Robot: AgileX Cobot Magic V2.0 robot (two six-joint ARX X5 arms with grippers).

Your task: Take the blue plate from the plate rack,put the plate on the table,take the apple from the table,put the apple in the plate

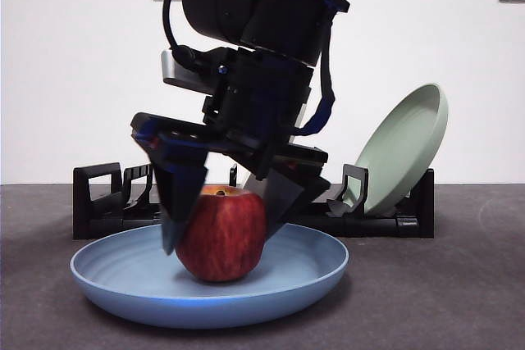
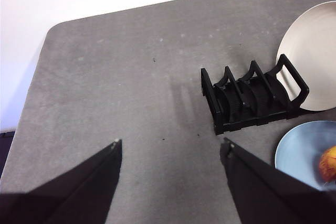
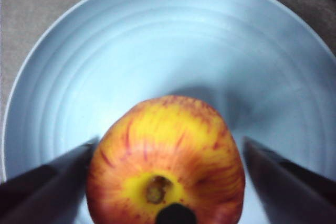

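- The dark red, blocky round apple, with a yellow-orange patch around its short stem, is seen resting in the middle of the large, round, shallow light-blue plate.
- The blue plate is laid flat on the dark grey, slightly mottled table, in front of the long, low black plastic plate rack.
- The right gripper is held low over the plate, with its two black jaws spread to either side of the apple. In the right wrist view a narrow gap is visible between each jaw and the fruit, so the apple is judged released rather than clamped.
- In the front view the jaw tips are seen level with about the apple's middle, above the plate's floor.
- A sage-green plate is seen leaning in the rack's end slot, tilted over to the right.
- The left gripper is held well apart from the work, above bare table, with its jaws spread and nothing between them.
- In the left wrist view a cream-white plate is seen behind the rack, and the blue plate with the apple lies just beside the rack.
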